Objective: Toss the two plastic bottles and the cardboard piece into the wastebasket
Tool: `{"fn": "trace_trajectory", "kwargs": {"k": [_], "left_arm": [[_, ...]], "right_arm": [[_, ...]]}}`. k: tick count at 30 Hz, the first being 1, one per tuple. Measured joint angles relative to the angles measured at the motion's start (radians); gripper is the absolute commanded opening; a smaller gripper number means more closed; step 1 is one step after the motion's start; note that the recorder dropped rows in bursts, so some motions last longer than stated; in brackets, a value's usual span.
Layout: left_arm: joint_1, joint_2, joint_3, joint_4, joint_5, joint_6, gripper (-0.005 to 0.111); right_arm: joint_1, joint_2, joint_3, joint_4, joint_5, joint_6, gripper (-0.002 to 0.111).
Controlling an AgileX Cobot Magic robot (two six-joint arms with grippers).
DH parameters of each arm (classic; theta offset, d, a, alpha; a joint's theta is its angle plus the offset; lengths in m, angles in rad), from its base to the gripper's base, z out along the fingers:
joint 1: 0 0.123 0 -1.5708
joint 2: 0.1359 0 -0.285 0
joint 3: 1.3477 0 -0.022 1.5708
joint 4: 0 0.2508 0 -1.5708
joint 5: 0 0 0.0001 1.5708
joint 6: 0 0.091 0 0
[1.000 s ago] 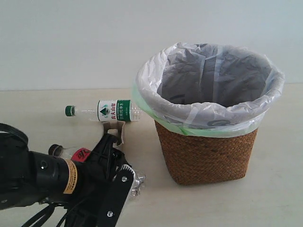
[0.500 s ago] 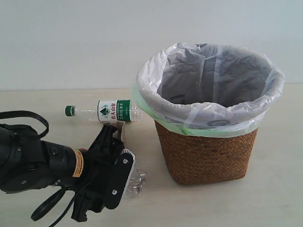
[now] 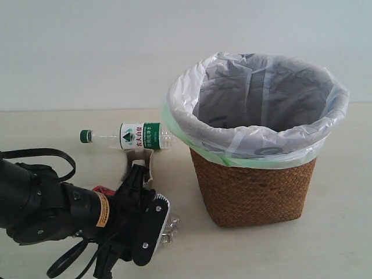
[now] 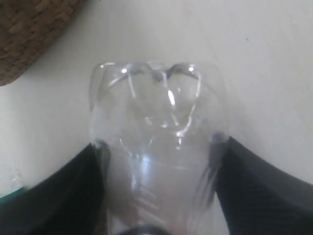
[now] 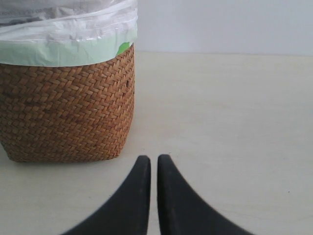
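Clasping a clear bottle (image 4: 156, 103), the left hand (image 4: 159, 142) seemingly needed a steady lift over the basket (image 3: 256, 192); right hand (image 5: 154, 164) clenched.

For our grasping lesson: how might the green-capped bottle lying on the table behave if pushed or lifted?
The green-capped bottle lies on its side, so a nudge may roll it. It looks empty, so likely light and easily dented.

Brown woven wastebasket (image 3: 256, 195), white green-edged bag (image 3: 256, 145); green-labelled bottle (image 3: 139, 136); second bottle (image 4: 156, 122) apparently red-labelled.
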Motion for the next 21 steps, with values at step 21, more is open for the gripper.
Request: {"fn": "trace_trajectory", "kwargs": {"k": [21], "left_arm": [[0.165, -0.691, -0.198, -0.275, 0.321, -0.502, 0.004]], "right_arm": [[0.000, 0.000, 0.000, 0.000, 0.000, 0.000, 0.002]]}}
